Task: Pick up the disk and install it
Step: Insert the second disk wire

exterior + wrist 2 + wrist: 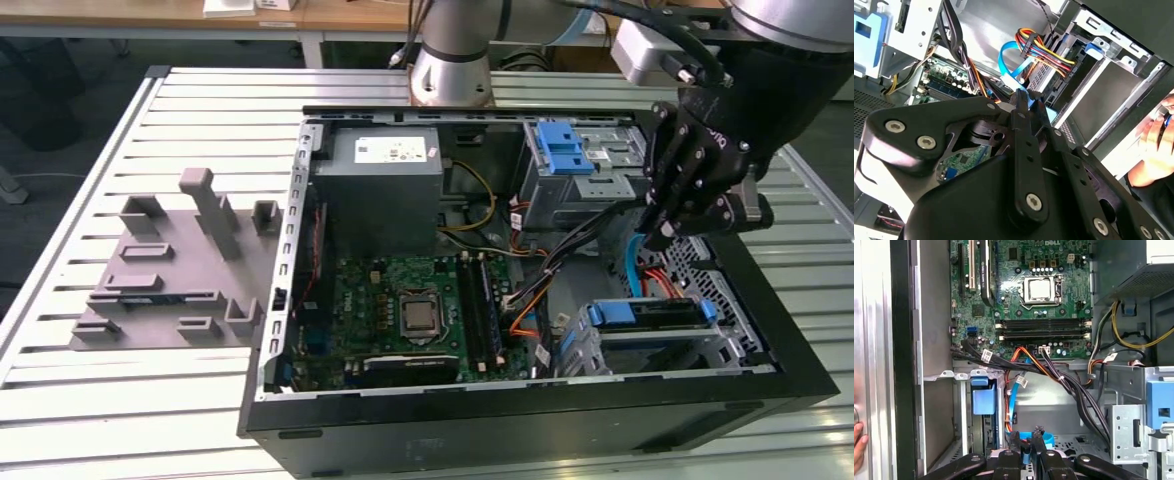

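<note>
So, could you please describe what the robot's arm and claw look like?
The arm is silver-grey metal tubing with a light blue joint cap and black cables running along it. The claw is matte black, built from flat linkage plates joined by round silver screws, which the second wrist view shows close up.

— Can any writing be read inside the case?
— Yes, the DELL logo. In the exterior view, a white sticker (396, 152) sits on the power supply (378, 195), just beside the motherboard (400, 310). Its print is too small to make out.
— And on the motherboard itself?
— The first wrist view shows fine white lettering across it. Small white tags (986, 356) hang on the black cables (1064, 377) along its edge, but their print is illegible.
</note>
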### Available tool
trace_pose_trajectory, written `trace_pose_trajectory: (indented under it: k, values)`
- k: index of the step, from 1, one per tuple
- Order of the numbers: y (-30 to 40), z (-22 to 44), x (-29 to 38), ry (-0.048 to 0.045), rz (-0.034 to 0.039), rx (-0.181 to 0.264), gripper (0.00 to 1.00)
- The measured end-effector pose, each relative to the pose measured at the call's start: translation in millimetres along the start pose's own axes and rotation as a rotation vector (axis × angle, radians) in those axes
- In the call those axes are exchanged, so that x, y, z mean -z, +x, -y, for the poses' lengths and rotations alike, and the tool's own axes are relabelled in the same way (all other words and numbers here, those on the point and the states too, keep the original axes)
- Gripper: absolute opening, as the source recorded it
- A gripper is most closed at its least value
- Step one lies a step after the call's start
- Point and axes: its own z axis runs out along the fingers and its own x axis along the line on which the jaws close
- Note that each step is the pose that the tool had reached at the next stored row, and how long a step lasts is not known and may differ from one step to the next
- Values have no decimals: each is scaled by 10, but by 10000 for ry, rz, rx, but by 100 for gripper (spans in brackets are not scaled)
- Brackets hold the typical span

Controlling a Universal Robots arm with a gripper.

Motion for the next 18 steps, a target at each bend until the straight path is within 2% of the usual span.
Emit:
trace_pose_trajectory:
  k: [5, 11, 18]
  values:
    - [41, 2, -52, 0, 2, 0, 24]
    - [164, 8, -118, 0, 2, 0, 24]
    - [269, 14, -202, 0, 5, 0, 24]
